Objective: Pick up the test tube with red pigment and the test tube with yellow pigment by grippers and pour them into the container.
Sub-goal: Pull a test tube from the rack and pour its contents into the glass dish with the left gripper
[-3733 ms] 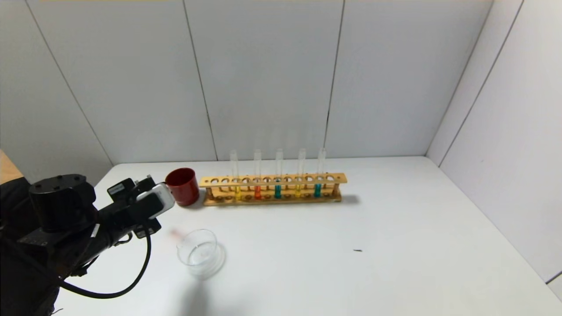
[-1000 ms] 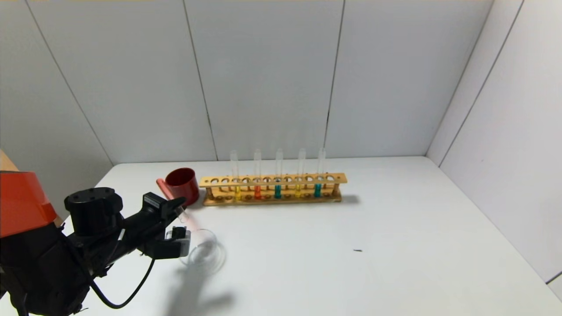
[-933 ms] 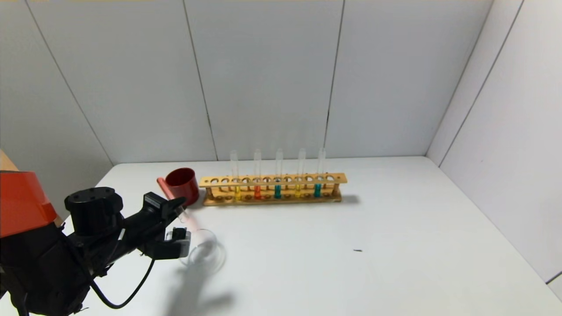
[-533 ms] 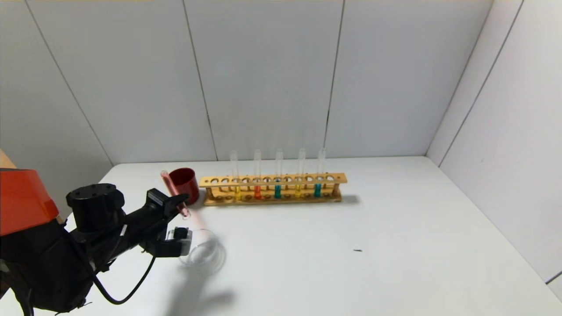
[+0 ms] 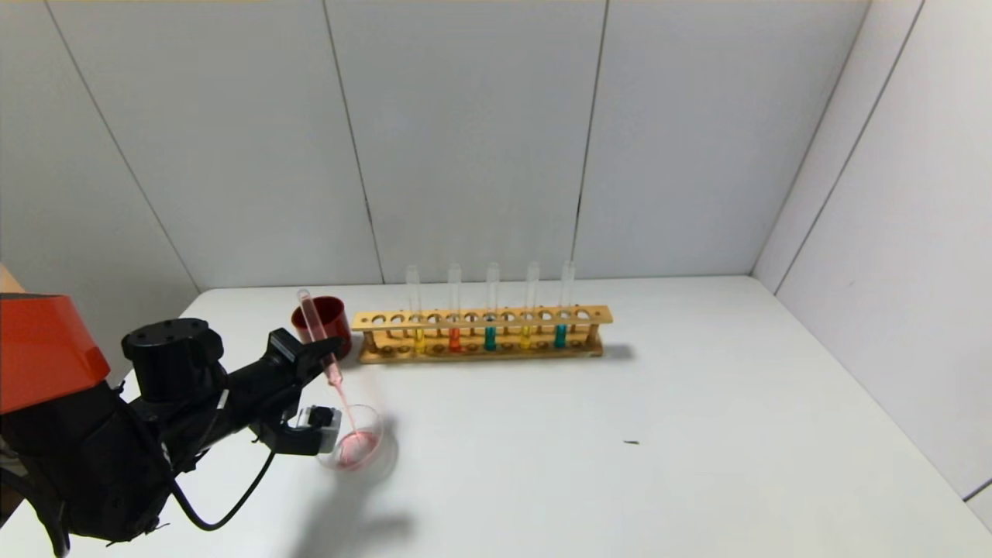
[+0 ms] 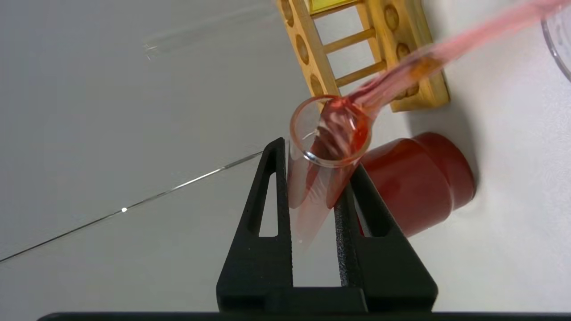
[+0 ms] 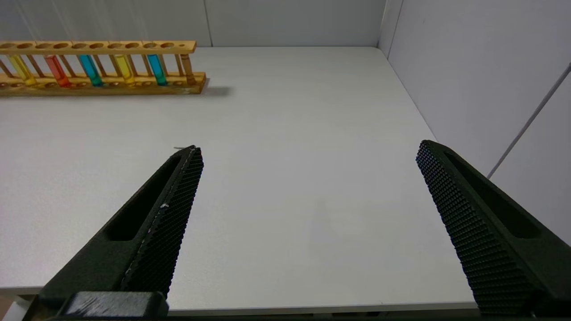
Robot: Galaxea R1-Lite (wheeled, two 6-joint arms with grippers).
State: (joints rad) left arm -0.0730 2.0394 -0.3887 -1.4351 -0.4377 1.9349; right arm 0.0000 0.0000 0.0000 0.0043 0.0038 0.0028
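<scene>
This place looks like a small laboratory test cell. A plain white table (image 5: 620,480) is closed in by pale grey panel walls (image 5: 465,139) from 9 to 3 o'clock. At 12 o'clock a wooden rack (image 5: 480,333) holds glass tubes with yellow, orange-red and teal liquid. At about 10 o'clock a clear glass dish (image 5: 360,446) with pink liquid stands near a dark red cup (image 5: 322,314). These glass pieces show chemistry work.
</scene>
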